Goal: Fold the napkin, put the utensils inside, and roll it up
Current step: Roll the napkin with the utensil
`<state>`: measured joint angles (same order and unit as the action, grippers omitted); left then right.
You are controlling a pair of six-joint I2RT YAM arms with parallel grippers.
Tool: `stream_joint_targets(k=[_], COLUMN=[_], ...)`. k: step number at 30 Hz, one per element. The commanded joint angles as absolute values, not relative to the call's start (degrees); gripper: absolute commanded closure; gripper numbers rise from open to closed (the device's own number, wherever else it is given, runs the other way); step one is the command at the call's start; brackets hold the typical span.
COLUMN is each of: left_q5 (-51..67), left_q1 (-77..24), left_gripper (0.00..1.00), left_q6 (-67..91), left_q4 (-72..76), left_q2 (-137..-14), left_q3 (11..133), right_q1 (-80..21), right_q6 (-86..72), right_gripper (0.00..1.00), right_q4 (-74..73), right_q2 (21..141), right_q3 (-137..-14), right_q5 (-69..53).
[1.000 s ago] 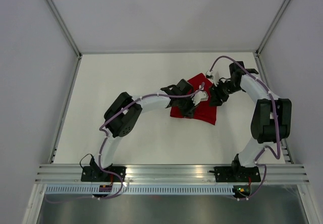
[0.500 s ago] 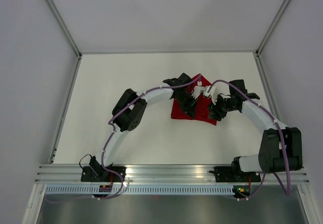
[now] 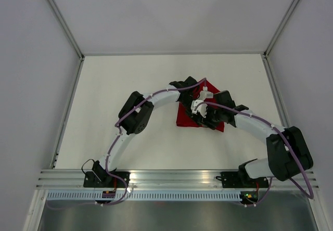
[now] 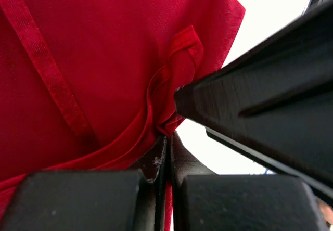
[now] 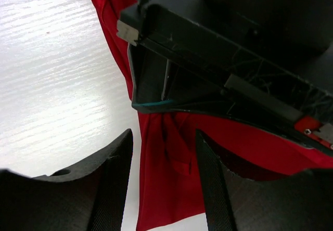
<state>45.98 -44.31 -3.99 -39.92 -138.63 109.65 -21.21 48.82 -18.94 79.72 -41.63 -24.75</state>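
The napkin point(image 3: 185, 118) lies bunched just right of centre in the top view, on the white table point(image 3: 114, 85), with both arms reaching over it. The left gripper point(image 4: 166, 137) is clenched on a gathered fold of the red cloth, its fingers pressed together. The right gripper point(image 5: 162, 137) hangs just beside it with its fingers spread, and red cloth shows between them. A thin teal strip point(image 5: 153, 104) sits under the left gripper's body (too little shows to tell what it is).
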Motion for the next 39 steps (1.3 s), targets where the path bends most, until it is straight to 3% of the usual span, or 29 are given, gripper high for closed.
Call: stream_joint_targets(k=[1, 11, 15, 16, 20, 22, 28, 39], left_q5=[44.47, 45.17, 45.97, 46.14, 47.1, 47.46, 46.23, 41.05], left_q1=[-44.47, -44.47, -44.47, -44.47, -44.47, -44.56, -43.69, -39.29], left_gripper=[0.98, 0.98, 0.98, 0.98, 0.96, 0.93, 0.65, 0.54], left_q6=[-2.11, -2.02, -2.02, -2.11, -1.58, -1.14, 2.54, 14.32], left_q4=[-43.42, -43.51, -43.77, -43.68, -43.68, -43.77, -42.81, -33.93], left_q2=[-141.33, -141.85, -141.94, -141.77, -140.98, -140.36, -136.67, -128.15], left_q3=[110.3, 110.21, 110.13, 110.13, 110.3, 110.65, 112.23, 108.11], right_q1=[-22.94, -26.45, -26.63, -26.63, -26.63, -26.63, -26.37, -20.66], right_q6=[48.51, 49.75, 50.01, 50.1, 49.92, 50.18, 50.71, 54.4], right_gripper=[0.43, 0.43, 0.48, 0.5, 0.76, 0.78, 0.88, 0.96], right_q4=[-15.12, -12.83, -12.22, -12.48, -14.5, -16.08, -23.28, -36.71], right_q2=[80.07, 84.55, 86.39, 87.09, 87.98, 87.98, 91.23, 97.9], right_q3=[-41.13, -38.85, -38.67, -38.67, -39.28, -39.37, -43.06, -51.85], right_q5=[-23.38, -18.81, -17.06, -16.96, -17.75, -18.02, -20.65, -32.06])
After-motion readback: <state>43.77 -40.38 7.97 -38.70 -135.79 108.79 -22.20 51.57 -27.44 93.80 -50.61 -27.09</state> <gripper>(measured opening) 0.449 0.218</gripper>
